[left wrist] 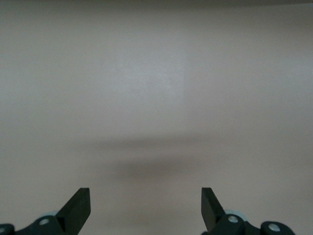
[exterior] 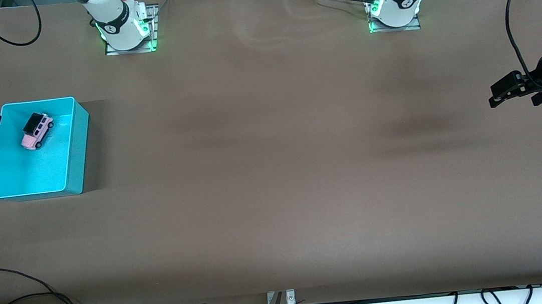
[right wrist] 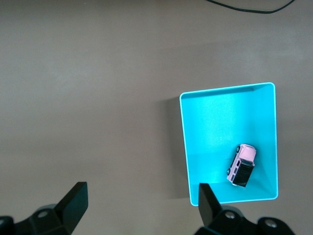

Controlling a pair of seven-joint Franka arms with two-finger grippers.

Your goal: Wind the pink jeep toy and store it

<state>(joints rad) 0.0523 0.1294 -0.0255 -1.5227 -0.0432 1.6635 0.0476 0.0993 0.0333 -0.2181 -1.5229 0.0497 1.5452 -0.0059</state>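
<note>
The pink jeep toy (exterior: 37,131) lay inside the teal bin (exterior: 75,157) near the surface's edge at the right arm's end. It looked light, rigid and slick, best pinched across its flanks. The right end effector (right wrist: 142,205) and the left end effector (left wrist: 145,208) both gaped wide and empty.

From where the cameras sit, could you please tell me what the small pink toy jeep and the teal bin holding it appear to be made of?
The small pink toy jeep with the black roof looks like painted die-cast metal or hard plastic: crisp boxy edges and a slight sheen, though which one is unclear. The teal rectangular bin looks like moulded plastic: uniform colour, thin rounded rim, smooth walls, faintly matte floor.
</note>
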